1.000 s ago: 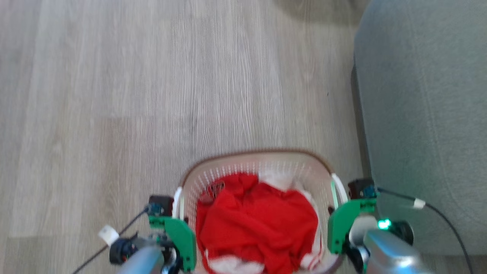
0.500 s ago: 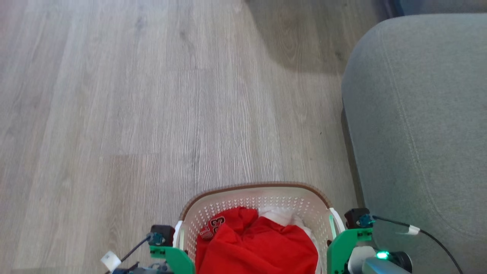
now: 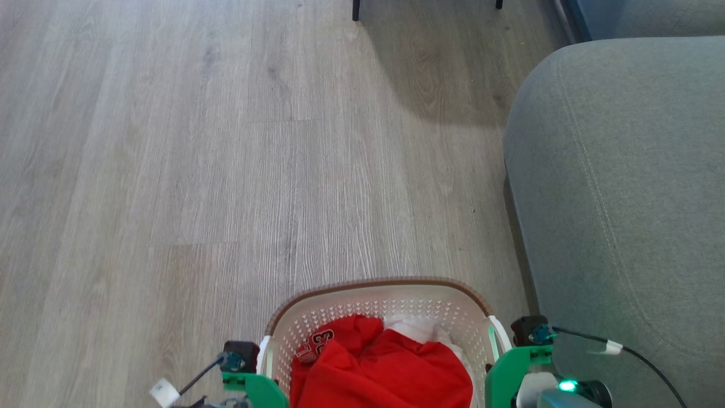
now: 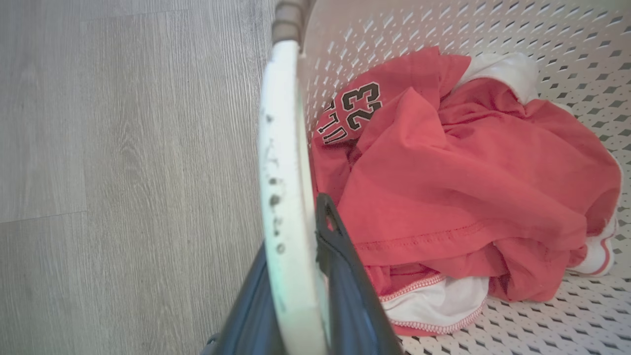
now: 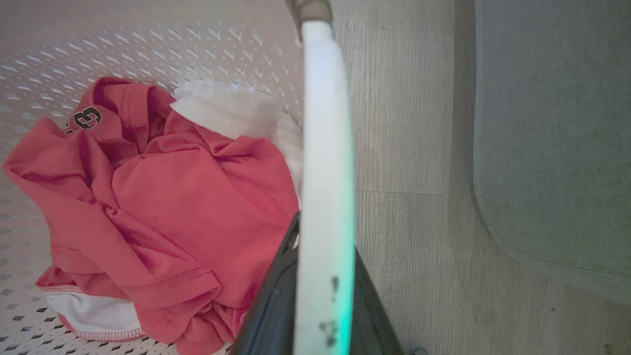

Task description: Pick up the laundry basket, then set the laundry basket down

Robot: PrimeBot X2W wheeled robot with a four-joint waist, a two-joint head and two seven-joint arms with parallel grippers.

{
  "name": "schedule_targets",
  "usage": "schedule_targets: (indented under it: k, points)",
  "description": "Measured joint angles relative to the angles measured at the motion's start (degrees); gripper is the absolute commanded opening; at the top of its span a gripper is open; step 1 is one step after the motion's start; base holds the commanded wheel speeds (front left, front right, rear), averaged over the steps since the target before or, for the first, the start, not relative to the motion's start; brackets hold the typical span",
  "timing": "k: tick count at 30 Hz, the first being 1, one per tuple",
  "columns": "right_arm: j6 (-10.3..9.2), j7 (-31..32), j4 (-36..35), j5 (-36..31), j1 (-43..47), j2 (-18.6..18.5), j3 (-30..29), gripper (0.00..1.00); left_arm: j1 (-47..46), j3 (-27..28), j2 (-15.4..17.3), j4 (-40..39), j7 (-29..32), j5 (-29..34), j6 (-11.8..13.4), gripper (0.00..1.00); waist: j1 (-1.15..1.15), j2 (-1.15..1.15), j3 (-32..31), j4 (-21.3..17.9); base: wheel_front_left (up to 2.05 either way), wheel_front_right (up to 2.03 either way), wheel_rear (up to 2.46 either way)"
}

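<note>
My left tool [image 4: 296, 236] and right tool [image 5: 323, 231], each clamped on a smooth white side handle [image 4: 281, 148], hold the laundry basket [image 3: 374, 290] close in front of the robot, over grey wood-grain floor [image 3: 226, 170] beside a fabric sofa [image 3: 623, 170]. I judge level, matched arms matter most: the perforated, brown-rimmed plastic tub carries a loose red shirt [image 3: 391, 368].

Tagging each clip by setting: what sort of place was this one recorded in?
Probably a home living room: a wood-look plank floor, a grey upholstered sofa on the right, and a laundry basket holding a red jersey.
</note>
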Motion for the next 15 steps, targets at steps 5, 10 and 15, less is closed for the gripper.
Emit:
schedule_targets:
  k: [5, 10, 15]
  points:
    - [-0.01, -0.2, 0.3, 1.3, 0.0, 0.0, 1.1, 0.0, 0.6, -0.9, 0.0, 0.1, -0.4, -0.7, 0.1, 0.0, 0.0, 0.0, -0.1, -0.1, 0.0, 0.0, 0.0]
    - [-0.01, -0.3, 0.4, 2.5, 0.0, 0.0, 2.5, 0.0, 0.7, -1.4, 0.0, 0.3, -0.4, -1.3, 0.2, 0.0, 0.0, 0.0, -0.1, -0.2, 0.0, 0.0, 0.0]
    - [-0.01, -0.7, 0.5, 3.4, 0.0, 0.0, 3.5, 0.0, 0.6, -1.7, 0.1, 0.4, -0.4, -1.7, 0.2, 0.0, 0.0, 0.0, 0.1, -0.3, 0.0, 0.0, 0.0]
